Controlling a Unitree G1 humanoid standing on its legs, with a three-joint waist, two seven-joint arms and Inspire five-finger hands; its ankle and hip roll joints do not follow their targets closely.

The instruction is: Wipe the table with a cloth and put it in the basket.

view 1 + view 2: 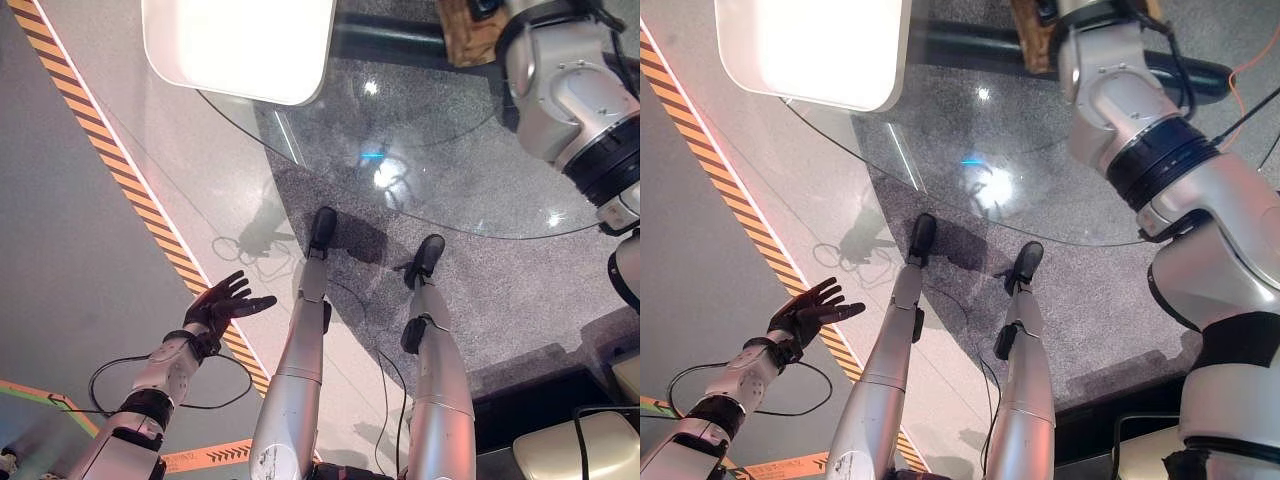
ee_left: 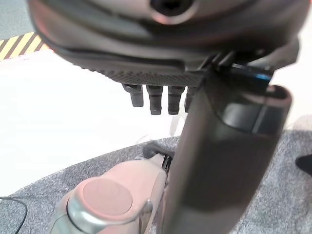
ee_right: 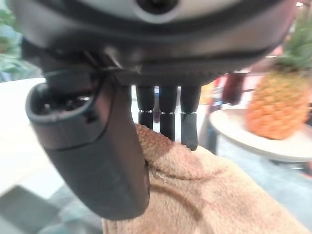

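Note:
A brown fluffy cloth (image 3: pixel 204 195) lies at the far side of the round glass table (image 1: pixel 420 170), seen also as the cloth (image 1: pixel 465 35) at the far right edge. My right hand (image 3: pixel 146 39) is over it, its straight fingers (image 3: pixel 167 117) touching the cloth's top and the thumb lying beside it, and the hand is closed on it. The right arm reaches far across the table. My left hand (image 1: pixel 228 300) hangs low to my left over the floor, fingers spread, open and holding nothing.
A white rounded tray-like object (image 1: pixel 240 45) sits at the table's far left. Beyond the cloth, a pineapple (image 3: pixel 278 107) stands on a white plate (image 3: pixel 243 139). A yellow-and-black striped line (image 1: pixel 110 170) runs along the floor on the left.

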